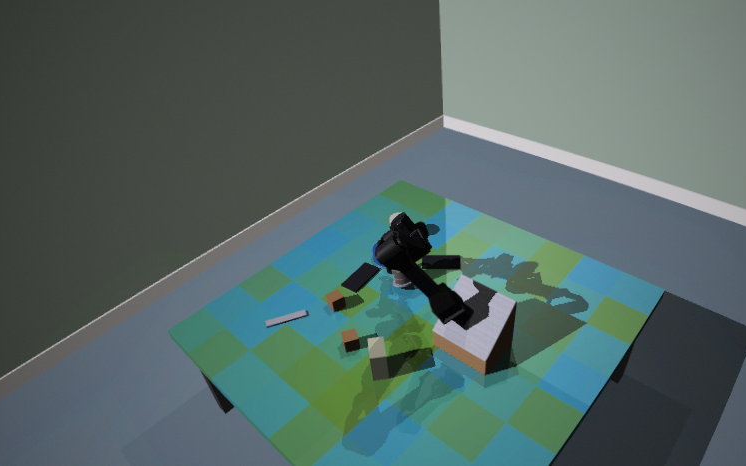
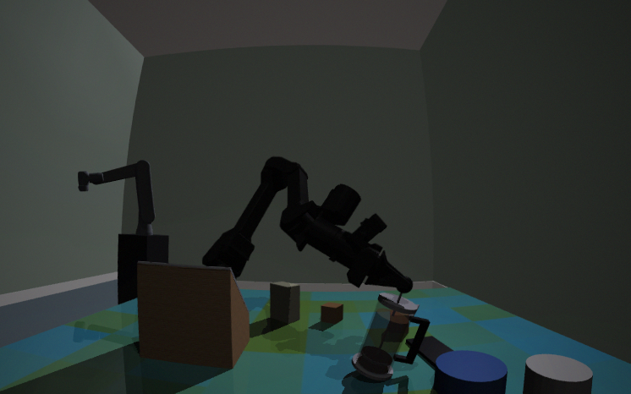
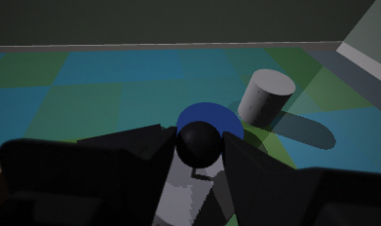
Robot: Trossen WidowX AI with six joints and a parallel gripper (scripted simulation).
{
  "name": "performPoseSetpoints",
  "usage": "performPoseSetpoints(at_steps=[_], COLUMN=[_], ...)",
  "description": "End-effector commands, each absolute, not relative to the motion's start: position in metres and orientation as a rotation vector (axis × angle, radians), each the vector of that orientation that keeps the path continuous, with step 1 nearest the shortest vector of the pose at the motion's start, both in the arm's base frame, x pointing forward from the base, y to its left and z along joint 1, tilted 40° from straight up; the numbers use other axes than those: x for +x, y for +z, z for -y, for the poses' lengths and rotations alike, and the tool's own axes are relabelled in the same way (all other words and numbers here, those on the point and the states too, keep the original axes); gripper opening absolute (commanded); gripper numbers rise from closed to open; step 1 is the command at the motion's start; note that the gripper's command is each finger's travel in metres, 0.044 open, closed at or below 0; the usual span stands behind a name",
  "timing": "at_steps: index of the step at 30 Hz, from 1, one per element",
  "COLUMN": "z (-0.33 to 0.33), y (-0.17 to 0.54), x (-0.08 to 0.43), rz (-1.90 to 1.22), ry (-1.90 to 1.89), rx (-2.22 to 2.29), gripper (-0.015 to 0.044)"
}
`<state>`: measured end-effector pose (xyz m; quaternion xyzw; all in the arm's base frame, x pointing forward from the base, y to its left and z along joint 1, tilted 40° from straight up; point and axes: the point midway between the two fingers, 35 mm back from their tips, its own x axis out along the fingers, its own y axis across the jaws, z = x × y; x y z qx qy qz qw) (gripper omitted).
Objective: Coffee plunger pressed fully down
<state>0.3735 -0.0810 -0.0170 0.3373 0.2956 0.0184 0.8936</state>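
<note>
Between one gripper [image 3: 200, 146], one plunger knob [image 3: 199, 142]; two cylinders.

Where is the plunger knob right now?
In the wrist view the plunger knob sits low and central, clamped in the claw, with the blue cylinder just beyond it.

Bare test room, not a home or kitchen. Plain grey-green walls [image 1: 596, 69] meeting at a corner, pale baseboard [image 1: 596, 167], grey floor [image 1: 103, 370]. Single table [image 1: 538, 416] topped in blue and green checks, scattered with plain blocks: wedge-shaped brown box [image 2: 190, 313], tan block [image 2: 284, 302], small brown cube [image 2: 331, 312], blue cylinder [image 2: 470, 373], grey cylinder [image 2: 558, 374]. Second dark arm [image 2: 122, 188] on a black pedestal behind.
</note>
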Motion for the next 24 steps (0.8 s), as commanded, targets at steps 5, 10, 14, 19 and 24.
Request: performPoseSetpoints(at_steps=[5, 10, 14, 19, 24], z=[0.0810, 0.0810, 0.0810, 0.0810, 0.0828], y=[-0.0170, -0.0170, -0.0170, -0.0170, -0.0157], x=[0.3734, 0.3734, 0.3734, 0.3734, 0.3736], rz=[-0.613, -0.613, -0.613, -0.613, -0.609], ry=[0.038, 0.038, 0.038, 0.038, 0.032], rx=[0.699, 0.699, 0.699, 0.699, 0.704], gripper=[0.0127, 0.0179, 0.0284, 0.0415, 0.0440])
